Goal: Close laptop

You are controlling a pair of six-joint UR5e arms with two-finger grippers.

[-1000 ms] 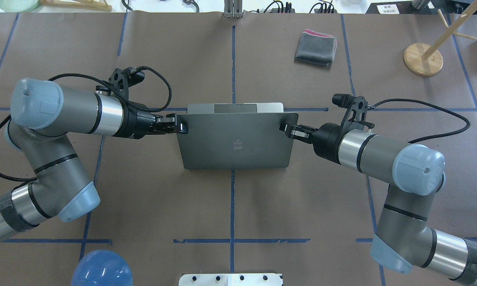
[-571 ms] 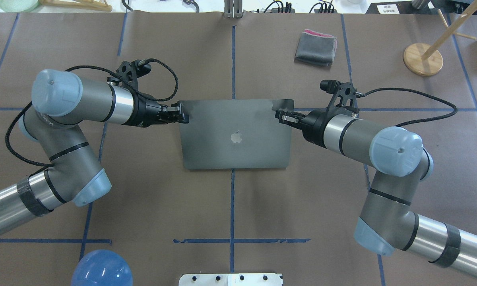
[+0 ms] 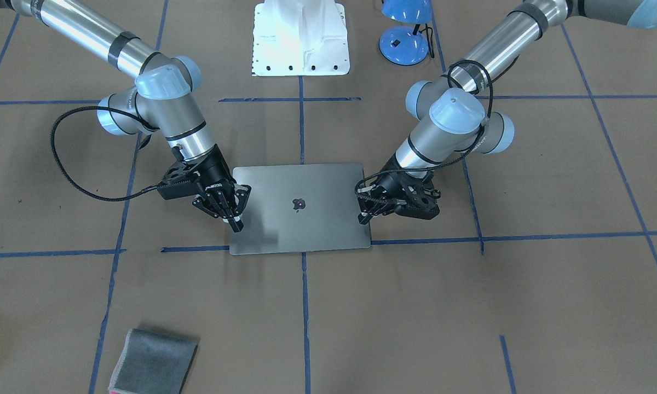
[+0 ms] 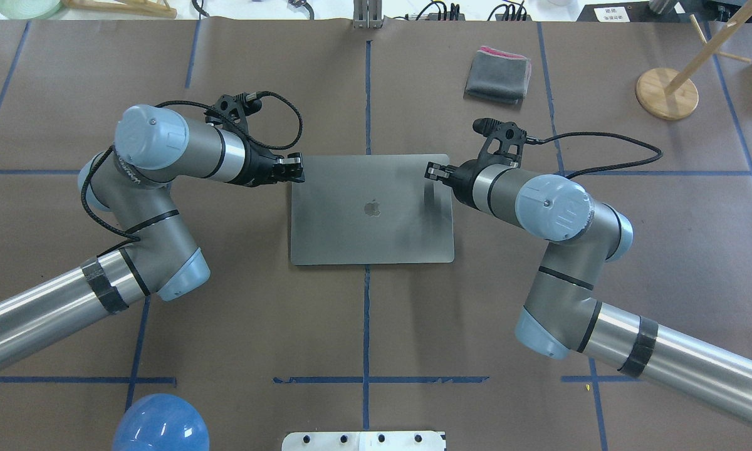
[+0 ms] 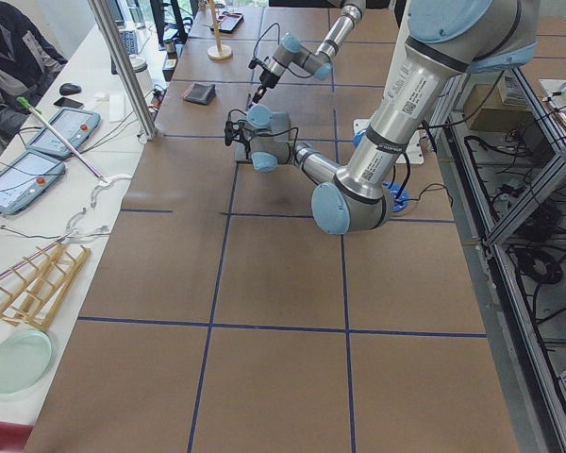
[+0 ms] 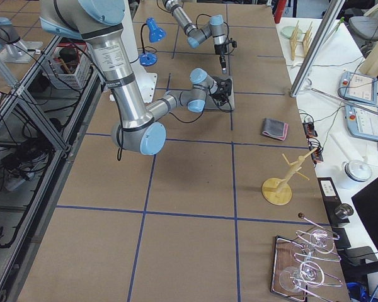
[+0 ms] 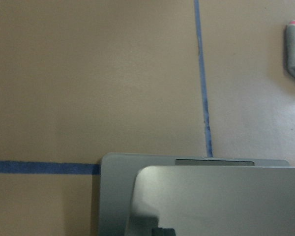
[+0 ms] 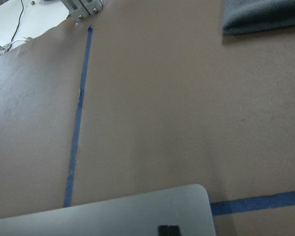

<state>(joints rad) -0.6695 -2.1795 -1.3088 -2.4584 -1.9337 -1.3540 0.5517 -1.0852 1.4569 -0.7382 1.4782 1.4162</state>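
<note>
The space-grey laptop lies at the table's middle with its lid, logo up, lowered almost flat. In the left wrist view the lid still stands a little above the base. My left gripper is shut, with its tips on the lid's far left corner; it also shows in the front view. My right gripper is shut, with its tips on the lid's far right corner, as the front view shows. The right wrist view shows the lid's corner under a black fingertip.
A small folded grey cloth lies beyond the laptop on the right. A wooden stand is at the far right. A blue lamp and the white robot base are on the near side.
Both grippers moved away from the robot and down with the lid. The lid swung from raised to almost flat on the base.
</note>
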